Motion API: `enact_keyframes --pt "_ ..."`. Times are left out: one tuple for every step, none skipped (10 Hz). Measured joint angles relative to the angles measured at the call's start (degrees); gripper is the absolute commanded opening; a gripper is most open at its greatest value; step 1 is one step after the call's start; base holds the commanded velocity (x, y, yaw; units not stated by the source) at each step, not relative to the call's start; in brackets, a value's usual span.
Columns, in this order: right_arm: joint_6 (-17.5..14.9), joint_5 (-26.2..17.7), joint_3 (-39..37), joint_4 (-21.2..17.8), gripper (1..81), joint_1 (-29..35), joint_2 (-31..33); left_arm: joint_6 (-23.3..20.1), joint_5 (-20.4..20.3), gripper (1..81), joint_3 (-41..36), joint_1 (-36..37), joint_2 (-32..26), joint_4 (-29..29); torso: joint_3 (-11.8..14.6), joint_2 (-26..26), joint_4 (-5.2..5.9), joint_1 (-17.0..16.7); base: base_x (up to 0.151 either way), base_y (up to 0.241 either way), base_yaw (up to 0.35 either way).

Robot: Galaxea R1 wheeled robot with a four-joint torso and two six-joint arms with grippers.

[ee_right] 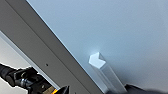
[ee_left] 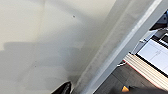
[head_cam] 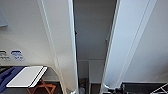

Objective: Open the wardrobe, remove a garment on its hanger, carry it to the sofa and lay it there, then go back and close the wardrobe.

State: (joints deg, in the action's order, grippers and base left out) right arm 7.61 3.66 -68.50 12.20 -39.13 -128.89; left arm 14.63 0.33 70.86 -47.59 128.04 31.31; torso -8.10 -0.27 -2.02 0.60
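The white wardrobe [head_cam: 62, 50] stands right in front of me with both doors partly swung open. Between the left door and the right door [head_cam: 130, 45] runs a dark grey gap [head_cam: 95, 30]; what hangs inside is hidden. In the left wrist view the plain white door face [ee_left: 50, 37] and its edge [ee_left: 117, 47] are very close, with a dark fingertip [ee_left: 63, 88] against them. The right wrist view looks along the other door, where a small white handle [ee_right: 100, 65] juts out close to a dark fingertip [ee_right: 62, 90].
Low on the left, a white flat board on orange folding legs [head_cam: 26, 76] stands beside blue fabric [head_cam: 6, 76]. Wall sockets [head_cam: 16, 55] sit above them. Dark floor [ee_left: 117, 77] runs beside the wardrobe. Part of my arm [head_cam: 120, 88] shows low on the right.
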Motion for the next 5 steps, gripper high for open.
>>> enact_keyframes --pt "0.11 0.74 2.46 0.89 81.1 -1.63 3.12 -0.05 -1.27 81.1 -1.88 -1.77 -3.64 0.67 0.02 0.00 0.00 0.00 0.000 0.000 0.000" --pt "0.38 1.18 4.74 1.68 81.1 -3.73 6.77 -0.07 -3.24 81.1 -3.32 -3.69 -7.50 1.07 0.02 0.00 0.00 0.00 0.000 0.000 0.000" --pt "0.60 1.93 6.40 2.32 81.1 -5.83 10.31 -0.39 -5.40 81.1 -4.16 -5.49 -10.95 1.27 0.05 0.00 0.00 0.00 0.000 0.000 0.000" --pt "0.68 3.64 7.86 2.86 81.1 -8.30 13.92 -0.79 -9.12 81.1 -4.36 -7.80 -14.47 1.29 0.05 0.00 0.00 0.00 0.000 0.000 0.000" --pt "0.71 5.94 9.07 3.32 81.1 -10.47 17.12 -0.91 -13.93 81.1 -4.44 -10.53 -17.79 1.07 0.07 0.00 0.00 0.00 0.000 0.000 0.000"
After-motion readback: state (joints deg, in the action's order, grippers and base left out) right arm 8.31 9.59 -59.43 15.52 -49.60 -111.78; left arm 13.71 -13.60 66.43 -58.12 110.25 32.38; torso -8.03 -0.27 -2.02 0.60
